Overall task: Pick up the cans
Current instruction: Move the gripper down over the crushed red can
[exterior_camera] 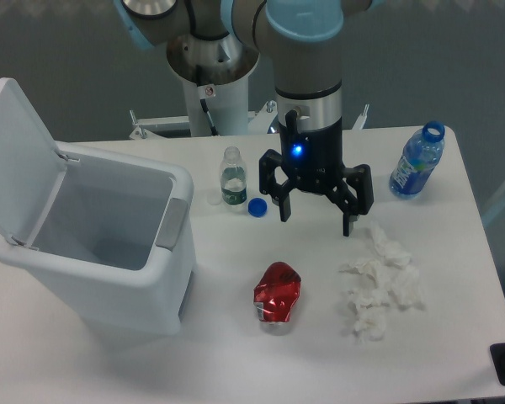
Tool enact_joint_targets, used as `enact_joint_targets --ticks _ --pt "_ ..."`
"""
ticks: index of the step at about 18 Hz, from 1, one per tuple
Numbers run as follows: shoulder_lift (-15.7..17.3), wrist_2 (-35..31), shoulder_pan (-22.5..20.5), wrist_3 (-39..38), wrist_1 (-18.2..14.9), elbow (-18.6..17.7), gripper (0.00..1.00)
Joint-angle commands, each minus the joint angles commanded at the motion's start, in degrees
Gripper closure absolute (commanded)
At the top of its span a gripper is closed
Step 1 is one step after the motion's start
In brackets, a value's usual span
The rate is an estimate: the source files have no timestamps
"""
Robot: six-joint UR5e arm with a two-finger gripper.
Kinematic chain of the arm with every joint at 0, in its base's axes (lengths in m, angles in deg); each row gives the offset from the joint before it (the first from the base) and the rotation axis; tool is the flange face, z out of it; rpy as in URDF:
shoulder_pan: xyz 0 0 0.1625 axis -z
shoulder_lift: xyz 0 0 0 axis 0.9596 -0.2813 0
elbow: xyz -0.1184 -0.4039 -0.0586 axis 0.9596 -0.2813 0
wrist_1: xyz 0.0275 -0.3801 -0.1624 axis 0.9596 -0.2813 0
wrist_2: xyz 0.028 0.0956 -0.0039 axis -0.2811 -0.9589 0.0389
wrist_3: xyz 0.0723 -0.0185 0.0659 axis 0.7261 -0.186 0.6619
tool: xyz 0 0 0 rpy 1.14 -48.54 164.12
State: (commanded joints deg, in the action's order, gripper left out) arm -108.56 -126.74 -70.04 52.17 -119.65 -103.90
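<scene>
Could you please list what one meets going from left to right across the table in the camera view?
White plastic bin with its lid open → small clear bottle with a green label → blue bottle cap → crushed shiny red metal can → crumpled white tissue → blue plastic bottle.

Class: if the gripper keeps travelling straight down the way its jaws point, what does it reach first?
Probably bare table: the open gripper hangs between the red can and the tissues, though depth is uncertain.

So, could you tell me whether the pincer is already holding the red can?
No, the open pincer hangs empty above the table, while the red can lies apart from it on the tabletop nearer the camera.
</scene>
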Motion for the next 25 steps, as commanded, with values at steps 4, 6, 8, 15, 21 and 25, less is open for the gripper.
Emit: enact_joint_targets --ticks 4,6,8,15,21,25 --pt "-0.6 -1.3 0.2 -0.3 0.3 -0.2 0.0" --pt "-0.7 -1.5 0.2 -0.4 0.4 -1.5 0.0" --pt "-1.4 -1.3 0.6 -0.5 0.4 -1.6 0.0" --pt "-2.7 -1.4 1.2 -8.7 3.0 -7.0 0.0" --pt "-4.9 -3.1 1.8 -21.3 2.6 -7.5 0.0" --pt "-8.4 -3.5 2.0 -28.6 2.9 -5.7 0.0"
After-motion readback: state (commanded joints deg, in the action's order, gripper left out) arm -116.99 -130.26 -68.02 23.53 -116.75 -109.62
